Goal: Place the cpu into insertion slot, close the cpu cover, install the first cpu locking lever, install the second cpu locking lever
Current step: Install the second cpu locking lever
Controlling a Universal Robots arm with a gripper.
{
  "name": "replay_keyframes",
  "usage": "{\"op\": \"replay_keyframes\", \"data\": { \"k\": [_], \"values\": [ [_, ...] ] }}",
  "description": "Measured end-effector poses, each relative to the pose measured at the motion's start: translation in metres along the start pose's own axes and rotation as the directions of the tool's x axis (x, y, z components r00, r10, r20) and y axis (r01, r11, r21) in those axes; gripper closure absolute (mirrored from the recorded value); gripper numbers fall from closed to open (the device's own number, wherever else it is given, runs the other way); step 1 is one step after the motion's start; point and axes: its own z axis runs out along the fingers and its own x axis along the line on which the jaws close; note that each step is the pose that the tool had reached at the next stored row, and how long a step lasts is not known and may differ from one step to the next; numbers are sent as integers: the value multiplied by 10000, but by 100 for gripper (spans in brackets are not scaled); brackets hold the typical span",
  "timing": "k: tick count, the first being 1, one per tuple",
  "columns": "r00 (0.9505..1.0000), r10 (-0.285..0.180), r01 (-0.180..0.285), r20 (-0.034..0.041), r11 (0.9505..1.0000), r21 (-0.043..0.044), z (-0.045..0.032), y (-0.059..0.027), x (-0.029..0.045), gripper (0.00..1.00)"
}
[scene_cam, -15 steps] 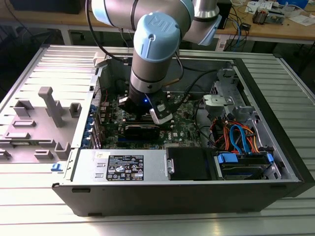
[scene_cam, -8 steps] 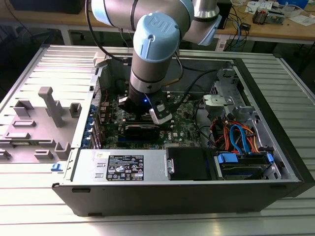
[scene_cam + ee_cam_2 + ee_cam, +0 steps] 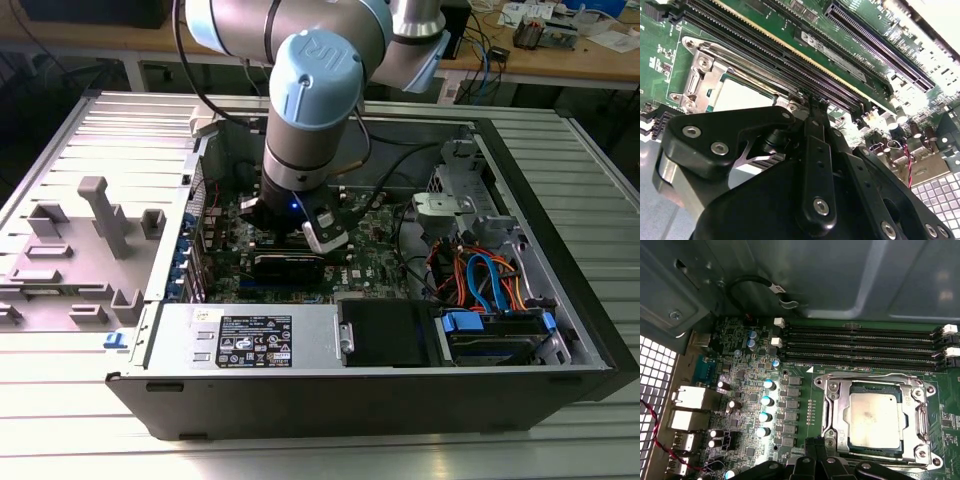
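The cpu [image 3: 875,421] is seated in the slot [image 3: 836,412] with the cover [image 3: 912,405] closed over it. The gripper [image 3: 815,107] is held pressed together just beside the socket.

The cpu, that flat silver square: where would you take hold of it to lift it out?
Probably by two opposite edges, from straight above: the cpu lies flat, face up. The cpu cover seems to overlap its rim, so those edges look blocked for now.
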Motion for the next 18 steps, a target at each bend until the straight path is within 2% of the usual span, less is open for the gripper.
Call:
{"op": "replay_keyframes", "data": {
  "k": [2, 3, 5, 8, 13, 18],
  "values": [
    [10000, 9, -9, -4, 10000, 65, 1, 3, 0, 89],
    [10000, 16, -16, -9, 9999, 126, 1, 6, 0, 89],
    [10000, 20, -20, -12, 9999, 168, 2, 10, -1, 89],
    [10000, 20, -20, -8, 9999, 169, -17, 25, 1, 89],
    [10000, 21, -21, -12, 9998, 175, -104, 58, 12, 89],
    [10000, 22, -21, -11, 9998, 175, -108, 65, 12, 89]
  ]
}}
